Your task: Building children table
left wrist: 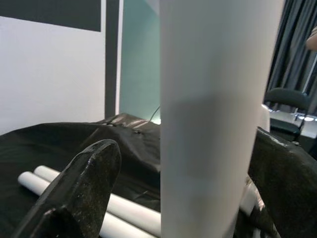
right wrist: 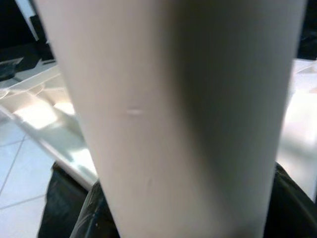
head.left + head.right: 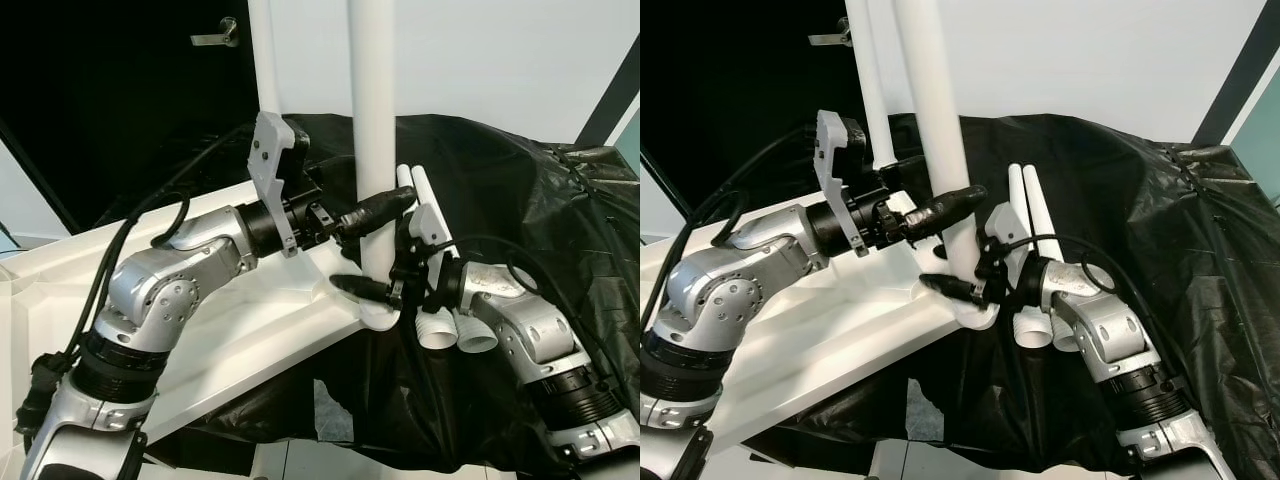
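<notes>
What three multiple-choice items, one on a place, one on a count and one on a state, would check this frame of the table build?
1. Where does the near white leg stand?
A. Upright at the corner of the white tabletop
B. Flat on the black sheet
C. On the floor

2. How many loose white legs lie on the black sheet beside the right arm?
A. None
B. Two
C. Five

3. What is the left hand doing?
A. Hanging idle
B. Holding a screwdriver
C. Set around the near leg, one finger on each side

Key: 1 A, its foot sits at the tabletop's corner. 2 B, two tubes lie side by side, open ends toward the camera. 3 C, black fingers bracket the leg; the right hand is at its base too.
</notes>
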Available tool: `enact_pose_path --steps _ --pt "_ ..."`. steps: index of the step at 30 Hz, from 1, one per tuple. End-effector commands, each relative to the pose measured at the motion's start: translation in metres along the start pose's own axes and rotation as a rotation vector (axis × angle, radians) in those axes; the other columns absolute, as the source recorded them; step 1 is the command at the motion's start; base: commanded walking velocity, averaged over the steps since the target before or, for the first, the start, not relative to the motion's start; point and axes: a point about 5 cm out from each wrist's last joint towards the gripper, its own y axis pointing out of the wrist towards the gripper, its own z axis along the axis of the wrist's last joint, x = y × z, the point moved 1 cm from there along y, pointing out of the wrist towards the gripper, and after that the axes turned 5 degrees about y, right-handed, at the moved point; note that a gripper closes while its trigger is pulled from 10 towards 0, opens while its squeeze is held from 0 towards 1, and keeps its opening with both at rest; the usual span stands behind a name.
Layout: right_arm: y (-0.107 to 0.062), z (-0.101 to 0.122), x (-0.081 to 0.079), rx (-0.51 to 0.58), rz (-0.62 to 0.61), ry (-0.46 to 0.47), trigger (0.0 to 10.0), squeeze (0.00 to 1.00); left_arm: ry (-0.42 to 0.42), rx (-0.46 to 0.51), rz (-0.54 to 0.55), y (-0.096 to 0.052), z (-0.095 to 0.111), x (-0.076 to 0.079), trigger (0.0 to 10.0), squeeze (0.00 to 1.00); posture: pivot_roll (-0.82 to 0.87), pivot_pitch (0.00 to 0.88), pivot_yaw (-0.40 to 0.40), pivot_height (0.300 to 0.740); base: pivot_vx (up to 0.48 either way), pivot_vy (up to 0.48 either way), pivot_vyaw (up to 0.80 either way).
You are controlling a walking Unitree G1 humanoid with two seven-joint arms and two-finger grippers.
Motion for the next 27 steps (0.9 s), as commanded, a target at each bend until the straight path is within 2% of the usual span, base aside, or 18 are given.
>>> enact_pose_path --steps 1,2,3,4,5,6,7,19,20,22,23,25,26,27 --pt "-0.0012 0.0028 -0.0035 -0.001 0.034 -0.008 10.0 0.0 -0.004 0.029 -0.363 0.0006 0.0056 0.0223 10.0 0.0 0.04 0.0 -0.014 0.74 0.0 0.0 0.0" --pt "-0.0016 0.002 -0.0044 -0.008 0.046 -0.008 10.0 0.0 -0.011 0.032 -0.372 0.0008 0.0063 0.0225 10.0 0.0 0.04 0.0 -0.014 0.74 0.0 0.0 0.0" --pt "-0.0024 0.0013 -0.0048 -0.017 0.056 -0.008 10.0 0.0 -0.026 0.025 -0.389 0.0007 0.0063 0.0234 4.0 0.0 0.04 0.0 -0.012 0.74 0.0 0.0 0.0" --pt "-0.0024 0.0013 -0.0048 -0.017 0.056 -0.008 10.0 0.0 -0.026 0.025 -0.389 0.0007 0.0063 0.0234 4.0 0.0 0.04 0.0 -0.012 0.74 0.0 0.0 0.0" --pt "-0.0033 0.001 -0.0048 -0.024 0.063 -0.009 10.0 0.0 -0.033 0.023 -0.406 0.0005 0.0069 0.0245 0.6 0.0 0.03 0.0 -0.011 0.74 0.0 0.0 0.0" --pt "-0.0033 0.001 -0.0048 -0.024 0.063 -0.009 10.0 0.0 -0.033 0.023 -0.406 0.0005 0.0069 0.0245 0.6 0.0 0.03 0.0 -0.011 0.74 0.0 0.0 0.0" --pt "-0.0041 0.0008 -0.0048 -0.029 0.068 -0.009 10.0 0.0 -0.039 0.025 -0.413 0.0005 0.0075 0.0249 0.0 0.0 0.03 0.0 -0.011 0.74 0.0 0.0 0.0" --pt "-0.0066 0.0015 -0.0046 -0.034 0.078 -0.008 10.0 0.0 -0.047 0.004 -0.443 -0.0012 0.0087 0.0273 0.0 0.0 0.03 0.0 -0.011 0.74 0.0 0.0 0.0" --pt "-0.0064 0.0029 -0.0039 -0.024 0.071 0.0 10.0 0.0 -0.04 -0.002 -0.433 -0.0007 0.0092 0.027 1.3 0.0 0.04 0.0 -0.011 0.74 0.0 0.0 0.0" --pt "-0.0062 0.004 -0.0034 -0.017 0.066 0.007 10.0 0.0 -0.035 -0.007 -0.426 -0.0003 0.0096 0.0268 1.3 0.0 0.04 0.0 -0.011 0.74 0.0 0.0 0.0" --pt "-0.0062 0.0051 -0.0028 -0.01 0.06 0.003 10.0 0.0 -0.031 -0.01 -0.418 -0.0001 0.0105 0.0267 2.1 0.0 0.04 0.0 -0.006 0.74 0.0 0.0 0.0" --pt "-0.0062 0.0051 -0.0028 -0.01 0.06 0.003 10.0 0.0 -0.031 -0.01 -0.418 -0.0001 0.0105 0.0267 2.1 0.0 0.04 0.0 -0.006 0.74 0.0 0.0 0.0" --pt "-0.006 0.0072 -0.0011 0.005 0.04 -0.002 10.0 0.6 -0.018 -0.019 -0.398 0.001 0.0116 0.026 10.0 0.0 0.04 0.0 -0.005 0.74 0.0 0.0 0.0" --pt "-0.006 0.0072 -0.0011 0.005 0.04 -0.002 10.0 0.6 -0.018 -0.019 -0.398 0.001 0.0116 0.026 10.0 0.0 0.04 0.0 -0.005 0.74 0.0 0.0 0.0"
